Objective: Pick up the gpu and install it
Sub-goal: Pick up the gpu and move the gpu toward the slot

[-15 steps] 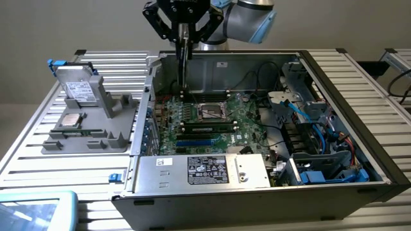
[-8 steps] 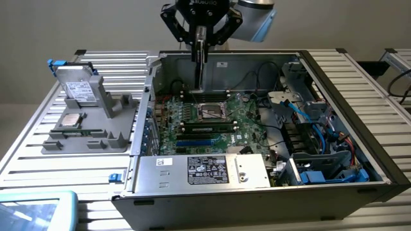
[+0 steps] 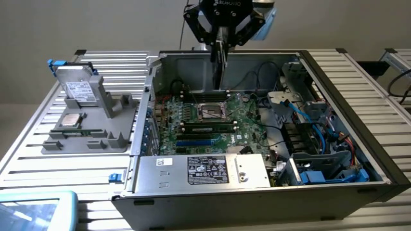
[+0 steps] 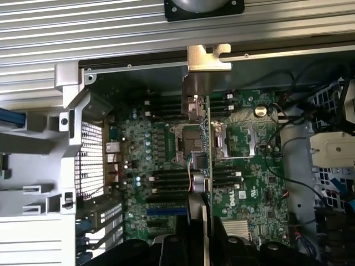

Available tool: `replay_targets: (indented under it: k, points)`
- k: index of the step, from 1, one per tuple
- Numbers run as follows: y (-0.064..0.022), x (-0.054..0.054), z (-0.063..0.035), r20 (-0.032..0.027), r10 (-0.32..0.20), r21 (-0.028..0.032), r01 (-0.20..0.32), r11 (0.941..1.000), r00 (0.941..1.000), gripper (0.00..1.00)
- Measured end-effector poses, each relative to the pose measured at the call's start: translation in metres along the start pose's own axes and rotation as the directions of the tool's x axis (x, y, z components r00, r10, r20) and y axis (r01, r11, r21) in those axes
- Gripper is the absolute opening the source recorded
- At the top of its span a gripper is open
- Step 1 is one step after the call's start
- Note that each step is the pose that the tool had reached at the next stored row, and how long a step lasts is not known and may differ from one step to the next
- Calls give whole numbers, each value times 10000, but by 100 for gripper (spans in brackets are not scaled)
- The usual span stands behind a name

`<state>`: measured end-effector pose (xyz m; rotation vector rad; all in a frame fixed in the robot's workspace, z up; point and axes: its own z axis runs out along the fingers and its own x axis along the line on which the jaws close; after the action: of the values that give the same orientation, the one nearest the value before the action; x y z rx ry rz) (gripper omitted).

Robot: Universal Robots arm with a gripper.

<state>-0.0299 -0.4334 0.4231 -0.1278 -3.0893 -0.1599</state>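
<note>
At the exterior view's left, a grey holder tray (image 3: 86,144) carries one silver labelled hard drive (image 3: 80,89) standing on edge and one processor chip (image 3: 70,120) lying flat. In the middle sits one open computer case (image 3: 147,86) with one green motherboard (image 3: 247,120) and one labelled power supply (image 3: 205,171). Over the board, the gripper (image 3: 222,34) is clamped on the single gpu (image 3: 220,65), a thin card hanging edge-on that looks dark from this side. In the wrist view it shows a green board edge and a silver end bracket (image 4: 208,61) with a bent tip. Whether its lower edge touches the board I cannot tell. At the right, a few blue cables (image 3: 324,127) run past the drive bay (image 3: 321,161).
</note>
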Motion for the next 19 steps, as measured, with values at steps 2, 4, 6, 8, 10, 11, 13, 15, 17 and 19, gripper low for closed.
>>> replay_targets:
  k: [2, 4, 6, 8, 10, 11, 13, 15, 17, 19]
  points:
    - [5, -85, -2, 0, -7, -3, 7, 10000, 10000, 28]
    - [11, -155, -4, 0, -20, 0, 20, 10000, 10000, 28]
    - [13, -183, 1, 27, -80, -3, 80, 10000, 10000, 28]
    - [13, -190, 5, 78, -230, 3, 230, 9997, 9997, 28]
    - [13, -200, 7, 102, -342, 6, 342, 9994, 9994, 28]
    - [13, -203, 7, 97, -352, 8, 352, 9994, 9993, 28]
    - [13, -203, 7, 94, -356, 6, 356, 9994, 9993, 28]
    - [13, -203, 7, 93, -356, 6, 356, 9994, 9993, 28]
    - [13, -203, 7, 93, -356, 6, 356, 9994, 9993, 28]
    - [13, -204, 7, 93, -357, 6, 357, 9994, 9993, 28]
